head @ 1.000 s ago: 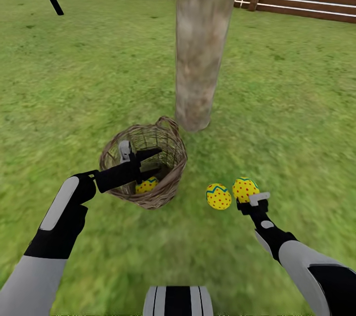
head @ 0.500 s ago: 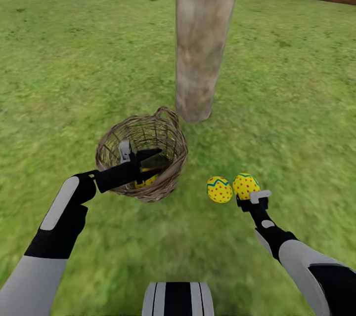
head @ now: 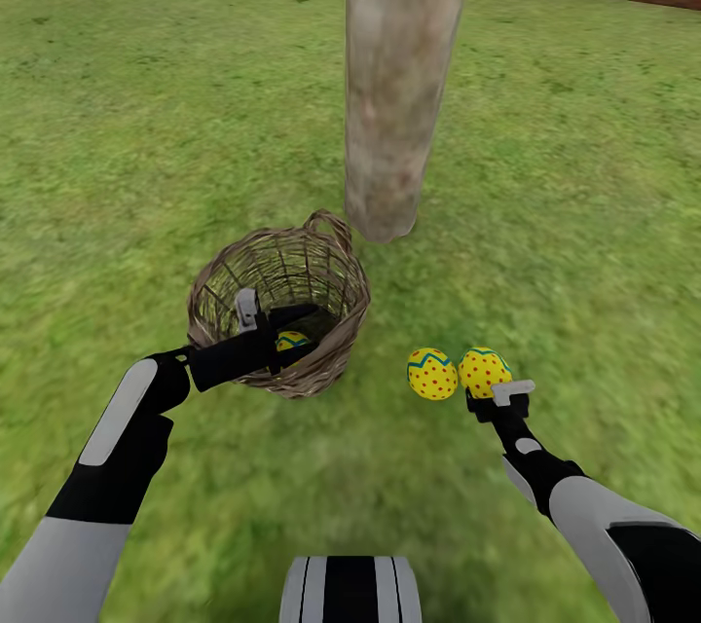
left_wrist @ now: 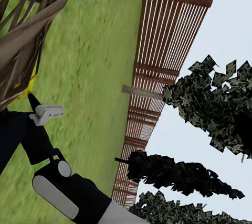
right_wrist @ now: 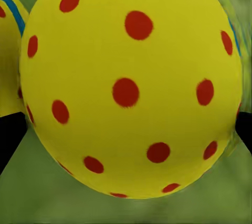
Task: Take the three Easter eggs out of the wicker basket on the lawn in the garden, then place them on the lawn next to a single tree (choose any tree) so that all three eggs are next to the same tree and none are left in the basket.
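- Inside the wicker basket (head: 280,311), the left gripper (head: 300,339) reaches down, jaws parted around the third egg (head: 289,342).
- Right gripper (head: 484,387) clasps an egg (head: 483,371) on the lawn (head: 584,214), beside another egg (head: 431,374).

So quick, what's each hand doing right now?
Left hand: in the basket at an egg; grip cannot be told.
Right hand: closed on an egg, a second egg beside it.

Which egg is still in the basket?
The egg under the left gripper, inside the basket. The other two eggs lie on the grass.
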You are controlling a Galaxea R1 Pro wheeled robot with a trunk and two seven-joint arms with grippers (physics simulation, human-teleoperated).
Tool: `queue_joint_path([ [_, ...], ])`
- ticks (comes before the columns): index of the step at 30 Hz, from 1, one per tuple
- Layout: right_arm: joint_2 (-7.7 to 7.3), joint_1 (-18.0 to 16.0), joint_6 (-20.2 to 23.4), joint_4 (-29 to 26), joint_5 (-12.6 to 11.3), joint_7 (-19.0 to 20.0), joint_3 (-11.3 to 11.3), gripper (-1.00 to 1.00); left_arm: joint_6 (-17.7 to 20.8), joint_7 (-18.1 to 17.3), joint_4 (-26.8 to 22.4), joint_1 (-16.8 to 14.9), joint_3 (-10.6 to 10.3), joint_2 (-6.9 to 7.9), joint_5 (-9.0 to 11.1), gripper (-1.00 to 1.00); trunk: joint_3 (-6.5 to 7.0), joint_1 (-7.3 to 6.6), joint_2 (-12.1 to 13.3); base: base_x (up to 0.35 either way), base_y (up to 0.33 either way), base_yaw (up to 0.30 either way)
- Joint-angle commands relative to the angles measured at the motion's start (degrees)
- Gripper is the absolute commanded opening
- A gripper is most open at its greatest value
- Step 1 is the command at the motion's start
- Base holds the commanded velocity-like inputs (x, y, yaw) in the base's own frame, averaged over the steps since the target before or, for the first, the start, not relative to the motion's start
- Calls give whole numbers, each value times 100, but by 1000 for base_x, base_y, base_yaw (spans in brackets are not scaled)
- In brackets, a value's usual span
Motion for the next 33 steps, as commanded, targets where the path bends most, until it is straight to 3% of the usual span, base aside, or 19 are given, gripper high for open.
queue_joint_path([
  [1, 0, -3, -4, 5, 57, -60, 29, 100, 3, 54, -2, -2, -4, 3, 59, 100, -3, -1, -1, 0, 0, 0],
  [12, -1, -3, -4, 4, 74, -44, 28, 100, 3, 54, 3, 13, -13, -7, 60, 100, -3, -1, -1, 0, 0, 0],
  [33, -6, -3, -4, -35, 85, -36, 28, 100, 3, 63, 3, 13, -31, -36, 41, 100, 462, -55, 27, 0, 0, 0],
])
